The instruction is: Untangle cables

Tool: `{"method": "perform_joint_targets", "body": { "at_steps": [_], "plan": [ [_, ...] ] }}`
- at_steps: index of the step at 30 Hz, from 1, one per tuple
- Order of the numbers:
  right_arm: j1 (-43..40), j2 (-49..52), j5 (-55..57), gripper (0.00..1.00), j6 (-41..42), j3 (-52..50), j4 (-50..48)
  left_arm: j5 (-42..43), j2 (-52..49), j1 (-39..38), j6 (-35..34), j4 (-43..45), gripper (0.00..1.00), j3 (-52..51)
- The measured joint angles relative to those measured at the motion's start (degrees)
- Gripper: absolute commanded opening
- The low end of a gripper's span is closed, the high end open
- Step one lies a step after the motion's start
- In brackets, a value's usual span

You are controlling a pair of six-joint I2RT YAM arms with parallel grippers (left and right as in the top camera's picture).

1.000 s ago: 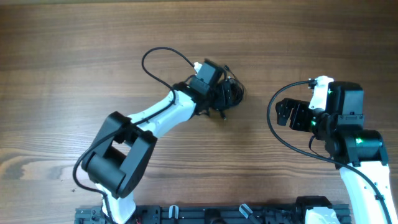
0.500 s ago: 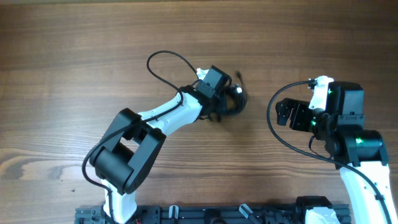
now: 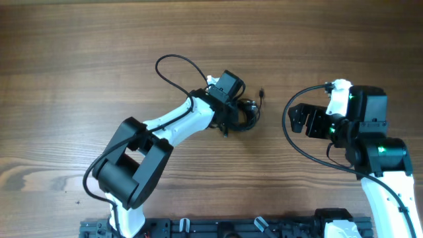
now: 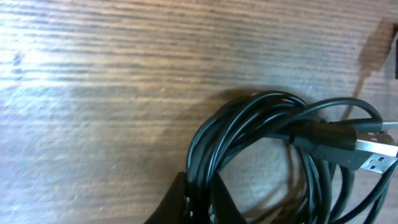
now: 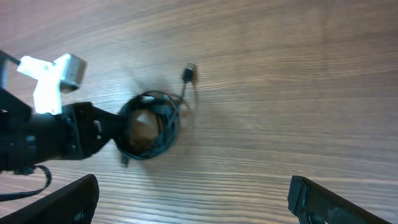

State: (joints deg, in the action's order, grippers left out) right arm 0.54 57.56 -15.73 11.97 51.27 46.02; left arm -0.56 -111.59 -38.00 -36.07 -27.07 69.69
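The cables [image 3: 248, 114] are a small coil of thin black wires on the wooden table, with one plug end [image 3: 262, 92] sticking out up and to the right. My left gripper [image 3: 235, 118] is shut on the coil's left side. In the left wrist view its dark fingertips [image 4: 180, 199] pinch several strands of the cables [image 4: 249, 130], and a metal USB plug [image 4: 376, 158] lies at the right. My right gripper [image 3: 299, 120] stands open to the right of the coil, apart from it. In its wrist view the cables [image 5: 149, 124] lie ahead of the right gripper [image 5: 193, 202].
The left arm [image 3: 165, 129] stretches diagonally from the front rail [image 3: 231, 228] to the coil, with its own thicker black cable [image 3: 175, 61] looping above it. The right arm's base [image 3: 383, 158] stands at the right end of the front rail. Bare wood surrounds the coil.
My left gripper has closed on the coil. The coil has shifted a little, and one plug end has swung out to the upper right. The right arm has barely moved.
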Motion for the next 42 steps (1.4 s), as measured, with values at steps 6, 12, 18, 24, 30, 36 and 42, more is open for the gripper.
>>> {"method": "perform_joint_targets", "body": {
  "at_steps": [6, 12, 18, 24, 30, 36, 42],
  "plan": [
    [0.0, 3.0, -4.0, 1.0, 0.0, 0.0, 0.0, 2.3, 5.5, 0.1, 0.4, -1.4, 0.04, -0.4],
    [0.0, 7.6, -6.5, 1.0, 0.0, 0.0, -0.2, 8.4, 11.8, 0.2, 0.4, -1.4, 0.04, -0.4],
    [0.0, 12.6, -9.2, 1.0, 0.0, 0.0, -1.8, 13.2, 13.0, 0.2, 0.4, -1.4, 0.04, -0.4],
    [0.1, 15.3, -11.7, 0.86, 0.2, 0.0, -2.2, 18.2, 13.0, 0.2, 0.4, -1.0, 0.04, -0.4],
    [1.2, 16.0, -12.3, 0.6, 0.4, 0.0, -2.4, 21.9, 13.0, 0.2, 0.4, 1.4, 0.04, -0.4],
    [2.1, 16.1, -12.6, 0.29, 0.4, 0.0, -2.4, 24.9, 13.0, 0.2, 0.4, 2.7, 0.04, -0.4],
    [2.2, 16.8, -12.3, 0.05, 0.7, 0.0, -2.3, 25.7, 13.3, 0.2, 0.4, 2.7, 0.04, -0.4]
  ]
}}
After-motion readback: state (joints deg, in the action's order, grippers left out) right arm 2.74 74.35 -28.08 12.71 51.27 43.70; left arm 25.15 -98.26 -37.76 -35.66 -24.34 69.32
